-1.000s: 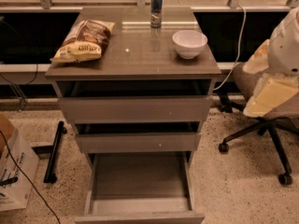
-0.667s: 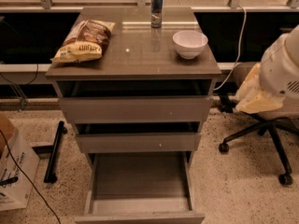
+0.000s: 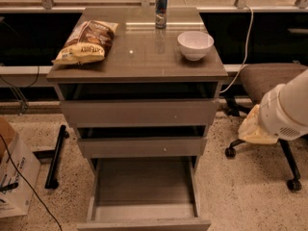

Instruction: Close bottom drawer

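The bottom drawer (image 3: 144,184) stays pulled fully out at the foot of the cabinet (image 3: 139,112), while the white arm (image 3: 286,109) has sunk lower right of the cabinet, its pincer in view, state untellable, so closing the drawer has likely hardly begun.

Grey-brown bottom drawer (image 3: 144,189) stands pulled far out, tray showing.

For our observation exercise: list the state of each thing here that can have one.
bottom drawer: pulled out, tray bare.
middle drawer: pushed in.
top drawer: pushed in.
bowl: upright.
can: upright.
chip bag: lying flat.
gripper: right of the cabinet, away from the drawers.
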Available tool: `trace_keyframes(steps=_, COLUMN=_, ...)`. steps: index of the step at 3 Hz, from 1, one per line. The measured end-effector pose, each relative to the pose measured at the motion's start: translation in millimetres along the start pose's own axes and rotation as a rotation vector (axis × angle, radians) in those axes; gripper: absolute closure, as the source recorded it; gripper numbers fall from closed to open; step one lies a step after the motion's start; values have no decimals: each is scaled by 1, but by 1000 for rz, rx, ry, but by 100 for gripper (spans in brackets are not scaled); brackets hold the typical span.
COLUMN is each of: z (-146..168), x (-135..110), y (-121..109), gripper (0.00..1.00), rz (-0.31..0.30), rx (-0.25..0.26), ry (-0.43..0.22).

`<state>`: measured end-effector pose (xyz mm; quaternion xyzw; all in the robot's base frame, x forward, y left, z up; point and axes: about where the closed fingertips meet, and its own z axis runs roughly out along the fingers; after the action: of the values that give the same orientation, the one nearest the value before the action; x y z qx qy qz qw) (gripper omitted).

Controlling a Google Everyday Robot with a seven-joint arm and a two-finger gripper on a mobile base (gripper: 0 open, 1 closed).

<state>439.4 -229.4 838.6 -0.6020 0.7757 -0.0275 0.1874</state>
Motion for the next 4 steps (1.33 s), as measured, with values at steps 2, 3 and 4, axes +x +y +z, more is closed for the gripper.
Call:
trace_keyframes(steps=2, z=63, x=29, y=2, gripper=100, rz=36, rx=7, ry=-20)
trace_keyframes(steps=3, z=89, x=28, y=11, gripper=100, rz=42, rx=-45, ry=-26)
trace_keyframes(steps=4, z=153, x=28, y=43, gripper=100, rz=13, rx=-103, ry=-59)
